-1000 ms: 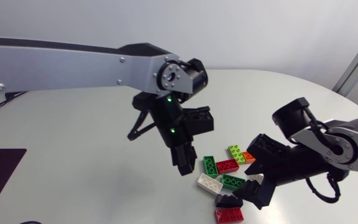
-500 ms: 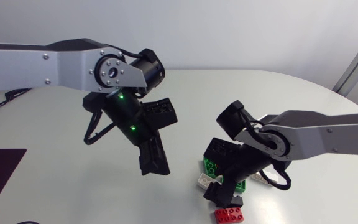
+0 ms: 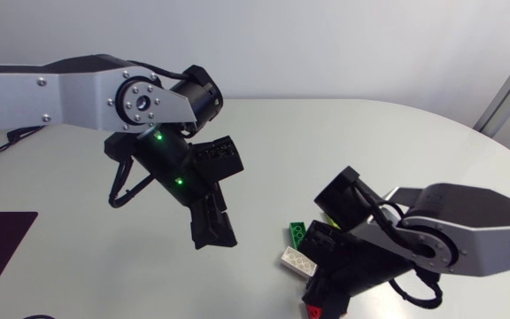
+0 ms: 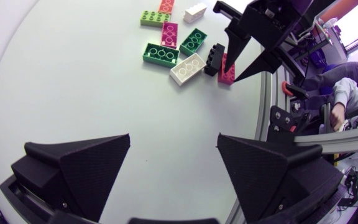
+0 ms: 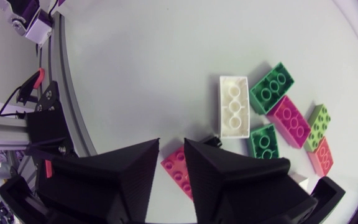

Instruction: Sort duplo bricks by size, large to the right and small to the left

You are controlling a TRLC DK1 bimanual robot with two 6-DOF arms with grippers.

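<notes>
**Entry 1. Left end effector**: open, with its fingers set wide apart and nothing between them. It hangs over a bare stretch of the counter. The whole brick cluster lies ahead of it and well apart.

**Entry 2. Right end effector**: open by a narrow gap only and gripping nothing. It is held low over the near end of the brick cluster.

**Entry 3. Red brick**: lies flat on the counter, studs up, directly under the right end effector. It shows through the gap between the fingers, and one side is hidden beneath a finger.

**Entry 4. Black brick**: just beside the red brick, at the tips of the right end effector.

**Entry 5. Long white brick**: studs down, just ahead of the right end effector, next to the black brick.

**Entry 6. Large green brick**: ahead of the right end effector, against the far side of the long white brick.

**Entry 7. Small green brick**: beside the right end effector, close to the long white brick's end.

**Entry 8. Magenta brick**: between the two green bricks, on their outer side.

**Entry 9. Lime brick** and **orange brick**: side by side, just beyond the magenta brick.

**Entry 10. Small white brick**: at the far edge of the cluster as seen from the left end effector, near the orange brick.
</notes>
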